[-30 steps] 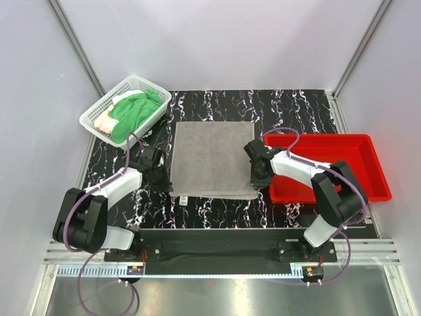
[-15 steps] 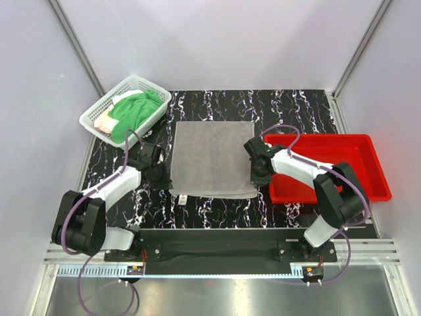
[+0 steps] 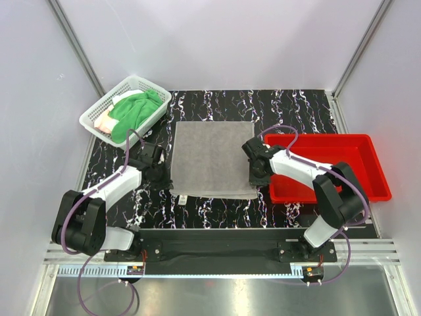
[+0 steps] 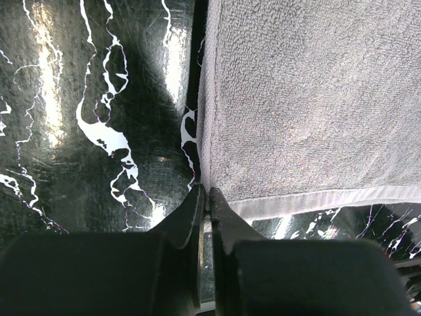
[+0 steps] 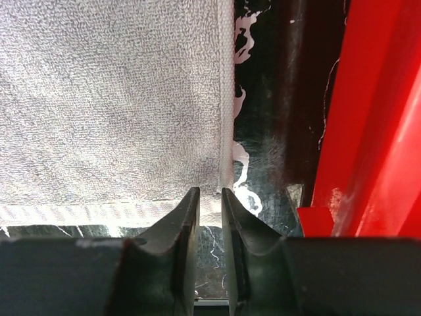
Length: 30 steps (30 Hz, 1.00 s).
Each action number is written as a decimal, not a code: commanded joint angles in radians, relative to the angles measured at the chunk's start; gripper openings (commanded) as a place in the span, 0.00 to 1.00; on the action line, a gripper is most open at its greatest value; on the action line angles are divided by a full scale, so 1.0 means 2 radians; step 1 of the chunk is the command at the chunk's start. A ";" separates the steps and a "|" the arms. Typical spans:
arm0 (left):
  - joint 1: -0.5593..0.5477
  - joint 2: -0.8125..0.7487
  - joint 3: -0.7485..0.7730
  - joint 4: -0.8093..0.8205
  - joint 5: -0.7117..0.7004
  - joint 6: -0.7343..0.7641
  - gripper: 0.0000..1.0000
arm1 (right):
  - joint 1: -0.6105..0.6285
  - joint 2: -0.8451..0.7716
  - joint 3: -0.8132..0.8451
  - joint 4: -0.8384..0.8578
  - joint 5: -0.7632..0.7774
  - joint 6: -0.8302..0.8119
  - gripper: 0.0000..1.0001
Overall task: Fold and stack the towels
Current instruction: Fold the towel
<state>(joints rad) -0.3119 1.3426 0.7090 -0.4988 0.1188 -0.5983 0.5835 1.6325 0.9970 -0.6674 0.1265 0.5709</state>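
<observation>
A grey towel [image 3: 214,158] lies spread flat in the middle of the black marbled table. My left gripper [image 3: 166,181] is at its near-left corner. In the left wrist view the jaws [image 4: 205,194] stand almost together, pinching the corner of the grey towel [image 4: 309,99]. My right gripper [image 3: 255,183] is at the near-right corner. Its jaws [image 5: 210,192] show a narrow gap, and the hem of the towel [image 5: 112,99] lies just at their tips. A green towel [image 3: 135,110] is heaped in the white basket over a pale towel [image 3: 125,99] and a pinkish one [image 3: 104,122].
The white mesh basket [image 3: 92,118] stands at the back left. A red tray [image 3: 368,141] sits right of the grey towel, its corner [image 5: 381,131] close beside my right fingers. White walls and frame posts enclose the table.
My right jaws have parted a little at the towel's corner. Both grippers have stayed almost in place. The towel lies as before.
</observation>
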 commanded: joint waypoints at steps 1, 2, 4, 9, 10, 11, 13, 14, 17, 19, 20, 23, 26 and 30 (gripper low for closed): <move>-0.004 0.001 0.007 0.013 0.000 0.006 0.03 | 0.008 0.001 0.000 0.008 0.005 0.015 0.27; -0.004 0.001 0.007 0.013 0.000 0.006 0.00 | 0.010 0.002 -0.001 0.007 0.007 0.020 0.27; -0.004 0.001 0.007 0.013 -0.002 0.006 0.00 | 0.011 0.004 -0.001 0.003 0.011 0.021 0.27; -0.004 0.001 0.003 0.015 -0.003 0.005 0.00 | 0.014 0.012 -0.001 0.000 0.020 0.026 0.28; -0.005 0.001 0.003 0.015 -0.003 0.005 0.00 | 0.014 0.014 -0.001 0.001 0.021 0.025 0.29; -0.006 0.001 0.002 0.014 -0.003 0.005 0.00 | 0.014 0.015 -0.001 0.002 0.021 0.027 0.29; -0.006 0.001 0.003 0.015 -0.005 0.005 0.00 | 0.017 0.020 -0.001 -0.001 0.030 0.027 0.31; -0.007 0.002 0.003 0.015 -0.005 0.005 0.00 | 0.017 0.021 0.000 -0.002 0.031 0.027 0.31; -0.007 0.001 0.004 0.015 -0.006 0.002 0.00 | 0.017 0.027 0.000 -0.001 0.033 0.028 0.29; -0.008 0.001 0.004 0.015 -0.006 0.001 0.00 | 0.017 0.030 0.000 -0.001 0.033 0.027 0.19; -0.009 0.001 0.004 0.015 -0.006 0.000 0.00 | 0.017 0.030 0.000 0.001 0.033 0.027 0.15; -0.010 0.001 0.010 0.010 -0.006 -0.001 0.00 | 0.017 0.026 0.007 -0.005 0.038 0.026 0.00; -0.011 0.000 0.021 -0.005 -0.013 -0.001 0.00 | 0.017 0.011 0.024 -0.028 0.055 0.020 0.00; -0.012 0.007 0.042 -0.030 -0.024 0.008 0.00 | 0.017 -0.006 0.047 -0.058 0.056 0.009 0.00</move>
<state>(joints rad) -0.3313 1.3460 0.7296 -0.5339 0.1089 -0.5991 0.6094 1.6779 1.0294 -0.7223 0.1875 0.6052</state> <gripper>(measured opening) 0.024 0.019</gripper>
